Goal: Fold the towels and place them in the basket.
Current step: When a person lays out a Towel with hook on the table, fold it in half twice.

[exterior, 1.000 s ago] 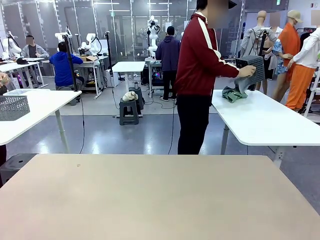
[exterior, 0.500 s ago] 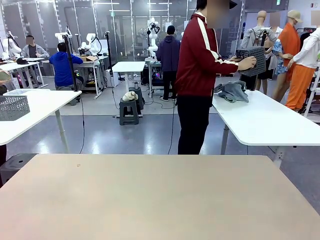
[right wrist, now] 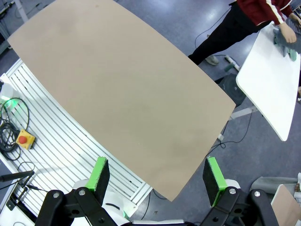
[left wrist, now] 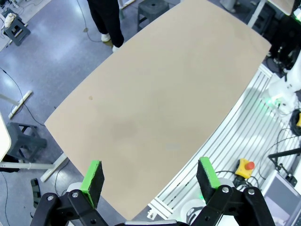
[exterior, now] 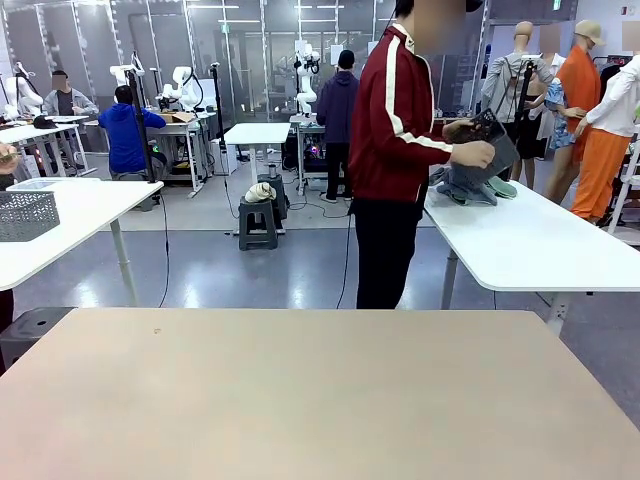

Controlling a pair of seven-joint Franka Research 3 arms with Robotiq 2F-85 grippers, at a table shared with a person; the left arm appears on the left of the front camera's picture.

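The left claw (left wrist: 150, 176) and right claw (right wrist: 157, 176) hang wide open, empty, while the person (exterior: 395, 150) holds the basket (exterior: 492, 138) over the bunched towels (exterior: 463, 186) on the far-right white table (exterior: 530, 245), nearer the right claw.

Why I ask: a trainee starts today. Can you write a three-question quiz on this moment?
1. Fill in: the left gripper and the right gripper both have their jaws ____.
2. Who holds the basket? A the left gripper; B the right gripper; C the person's hand.
3. True or false: the towels lie on the beige table in front of the robot.
Key: 1 open. 2 C. 3 false: they lie in a heap on the white side table, where the person stands.
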